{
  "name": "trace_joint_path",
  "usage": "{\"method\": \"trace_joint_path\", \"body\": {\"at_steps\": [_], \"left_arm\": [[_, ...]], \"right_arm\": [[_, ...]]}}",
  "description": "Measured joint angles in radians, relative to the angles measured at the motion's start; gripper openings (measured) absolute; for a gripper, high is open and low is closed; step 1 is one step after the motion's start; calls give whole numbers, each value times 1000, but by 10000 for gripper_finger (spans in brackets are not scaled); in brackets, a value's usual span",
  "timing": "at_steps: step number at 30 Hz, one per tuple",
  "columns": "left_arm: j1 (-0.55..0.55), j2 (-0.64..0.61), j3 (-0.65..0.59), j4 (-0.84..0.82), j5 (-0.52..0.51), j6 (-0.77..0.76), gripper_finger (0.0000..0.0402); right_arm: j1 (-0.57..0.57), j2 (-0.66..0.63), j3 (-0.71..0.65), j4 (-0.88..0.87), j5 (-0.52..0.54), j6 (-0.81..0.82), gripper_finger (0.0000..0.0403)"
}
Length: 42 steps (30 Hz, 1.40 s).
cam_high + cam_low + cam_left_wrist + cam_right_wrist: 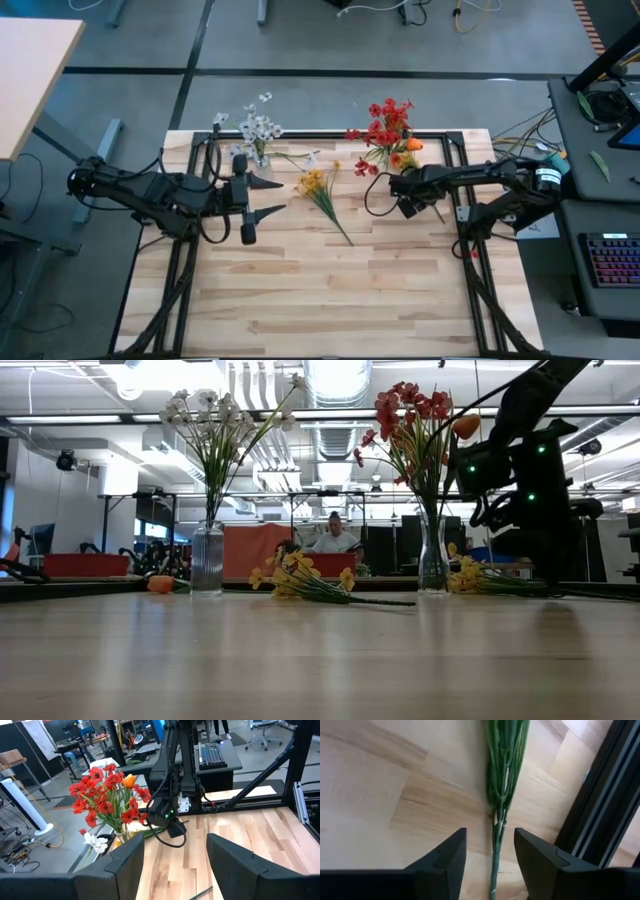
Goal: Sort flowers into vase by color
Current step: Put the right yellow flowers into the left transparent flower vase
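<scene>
Stem of a flower lying on the table beside the red-flower vase runs lengthwise between the right gripper fingers, which stand apart, empty. Left gripper waits open, farther off.

I see a pale wooden table at frame centre. On it, upper middle, lies a yellow flower spray; two glass vases stand along its top edge.
</scene>
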Motion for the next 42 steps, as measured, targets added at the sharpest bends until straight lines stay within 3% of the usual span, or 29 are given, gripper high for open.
{"method": "trace_joint_path", "body": {"at_steps": [16,21,29,35,42], "left_arm": [[0,0,0,-7,0,0,199],[0,0,0,-9,0,0,199],[0,0,0,-12,0,-2,199],[0,0,0,-15,1,-12,199],[0,0,0,-31,2,-34,199]], "right_arm": [[-94,127,7,39,-70,-85,156],[-97,136,4,45,-130,-119,122],[-108,93,12,33,-229,-155,20],[-74,41,28,20,-378,-144,16],[33,-56,44,-121,-492,-37,14]]}}
